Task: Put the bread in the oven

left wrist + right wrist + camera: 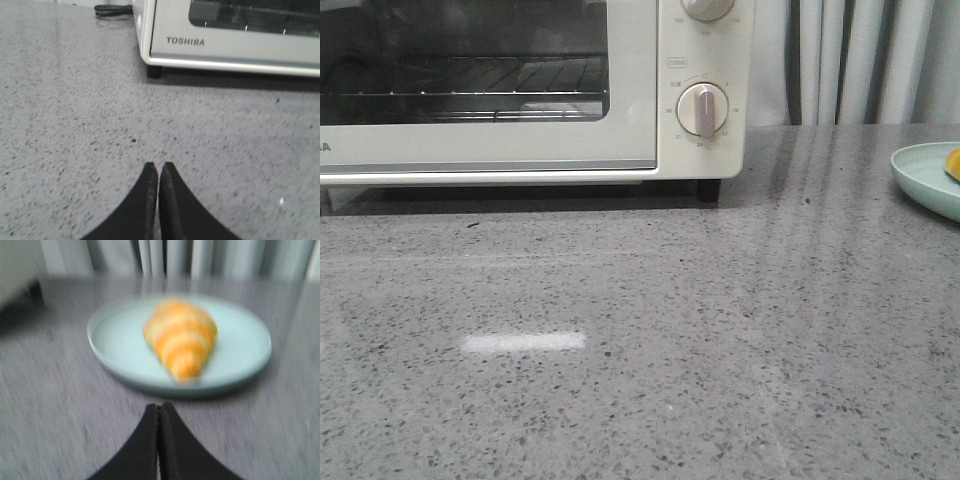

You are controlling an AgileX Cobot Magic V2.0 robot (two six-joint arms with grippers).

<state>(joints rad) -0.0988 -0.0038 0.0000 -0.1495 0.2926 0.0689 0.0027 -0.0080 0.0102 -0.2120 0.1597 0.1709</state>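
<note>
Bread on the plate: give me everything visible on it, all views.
The golden-orange croissant-shaped bread has paler cream stripes across ridged segments and tapers to a narrow tip pointing toward the right wrist camera. It lies flat on the pale green round plate, roughly centred, touching nothing else. The right wrist view is motion-blurred, so surface texture is unclear. In the front view only a yellow sliver shows at the frame's right edge. The right gripper, fingers together, is short of the plate, not touching the bread.
</note>
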